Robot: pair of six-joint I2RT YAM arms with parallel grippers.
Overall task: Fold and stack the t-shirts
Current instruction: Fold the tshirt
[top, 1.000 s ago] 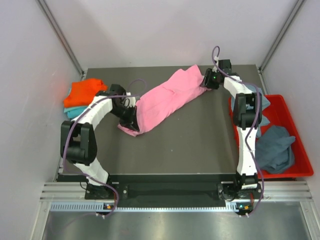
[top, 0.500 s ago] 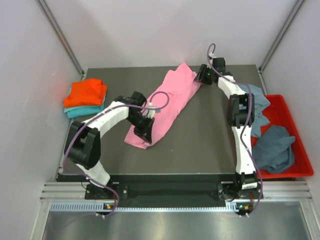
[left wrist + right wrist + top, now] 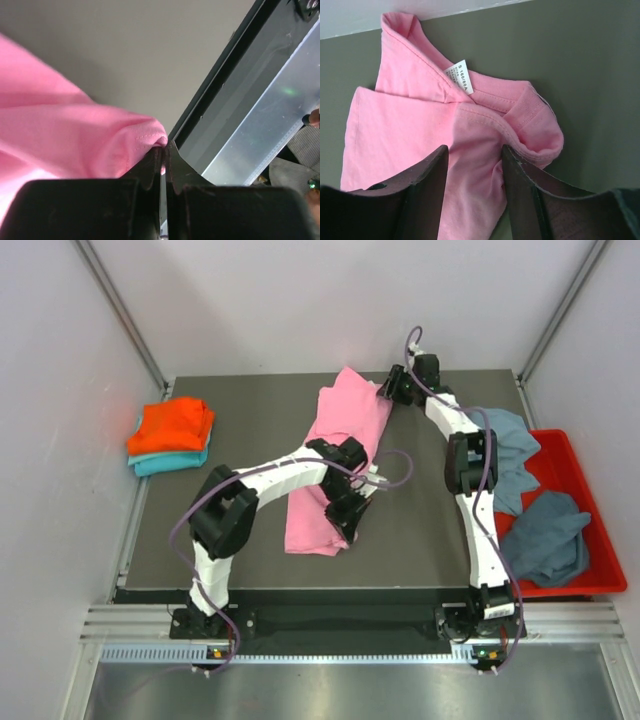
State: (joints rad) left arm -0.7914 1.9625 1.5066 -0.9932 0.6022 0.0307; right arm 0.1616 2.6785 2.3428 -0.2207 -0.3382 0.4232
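Your left gripper (image 3: 161, 150), clenched on the hem (image 3: 145, 134) of the pink t-shirt (image 3: 352, 412), has swung that end from 9 o'clock round to 6; your right gripper (image 3: 474, 152) stands released, jaws astride the collar (image 3: 520, 107) at 12; the shirt now runs straight down the table (image 3: 430, 530), which looks ready for flattening; the orange tee (image 3: 175, 425) and teal tee (image 3: 165, 462) sit stacked at 10.

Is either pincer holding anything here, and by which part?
Left pincer is shut on the pink t-shirt, pinching a bunched fold at its near end. Right pincer stands open over the collar end, gripping nothing.
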